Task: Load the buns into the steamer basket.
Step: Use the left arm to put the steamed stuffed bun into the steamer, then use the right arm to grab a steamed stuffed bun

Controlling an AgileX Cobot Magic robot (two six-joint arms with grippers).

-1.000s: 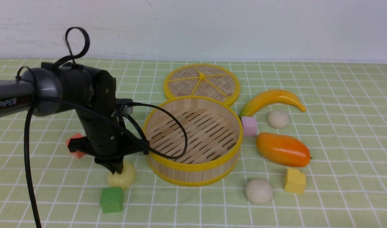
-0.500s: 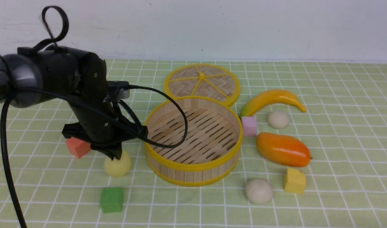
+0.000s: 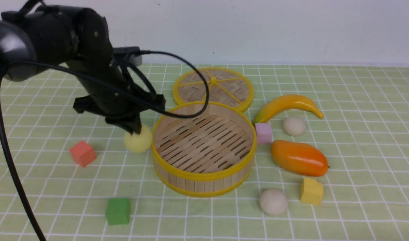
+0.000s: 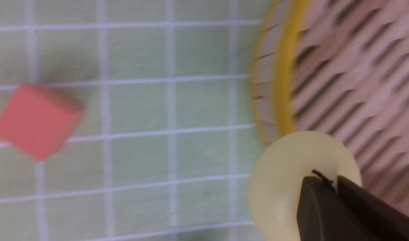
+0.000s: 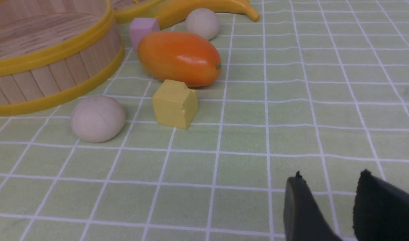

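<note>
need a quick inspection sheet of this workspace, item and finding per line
surface: green checked cloth, flat, no spills seen
job's things: steamer basket empty; yellow bun held at its left rim; far beige bun and near beige bun lie on the cloth, right of it
clutter: lid, banana, mango, pink cube, yellow cube, red cube, green cube
end effectors: left end effector shut on yellow bun; right end effector open, empty
cables: black cable loops over the basket's rim
surroundings: white wall, nothing else seen

Front camera overlooks everything; left wrist looks straight down, close; right wrist skims low; all share the round yellow-rimmed bamboo steamer basket [image 3: 204, 176].
</note>
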